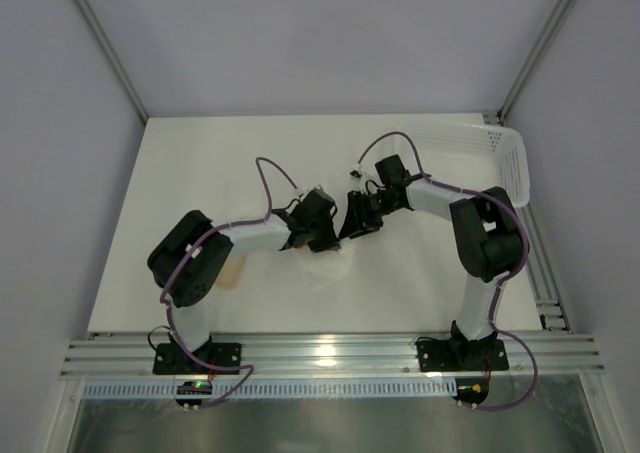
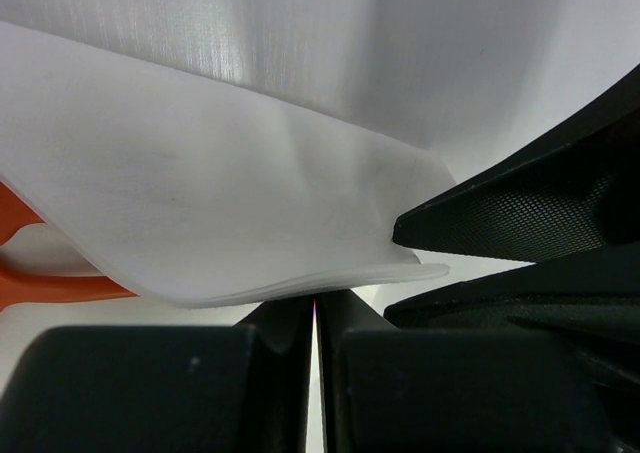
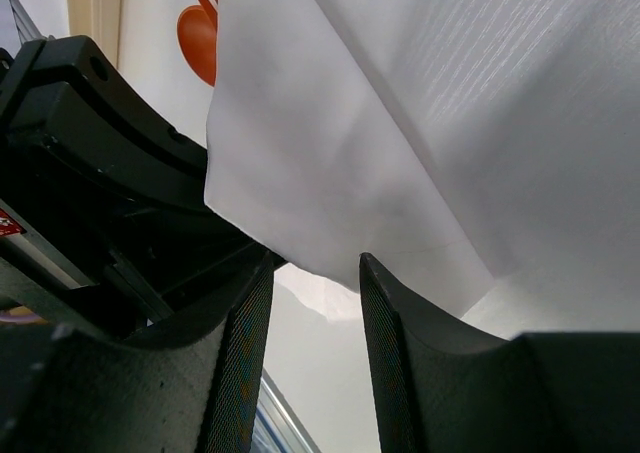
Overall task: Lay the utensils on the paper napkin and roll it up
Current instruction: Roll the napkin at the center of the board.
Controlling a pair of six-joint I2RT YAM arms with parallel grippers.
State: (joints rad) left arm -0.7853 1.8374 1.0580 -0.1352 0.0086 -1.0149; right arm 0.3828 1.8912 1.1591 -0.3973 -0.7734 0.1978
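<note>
To roll well, I reckoned both claws should carry the raised edge over together, low and taut, wrapping the utensils inside. The left claw (image 2: 315, 308) was pinched to a slit, seemingly on the paper napkin (image 2: 250, 193). The right claw (image 3: 313, 273) stood narrowly open, that edge hanging between its fingers, unclamped. Ahead of it, past the sheet, the orange spoon (image 3: 198, 38) showed.

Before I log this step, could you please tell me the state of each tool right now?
Left tool: shut on the edge of the paper napkin.
Right tool: open, with the napkin hanging in its gap, unclamped.
</note>
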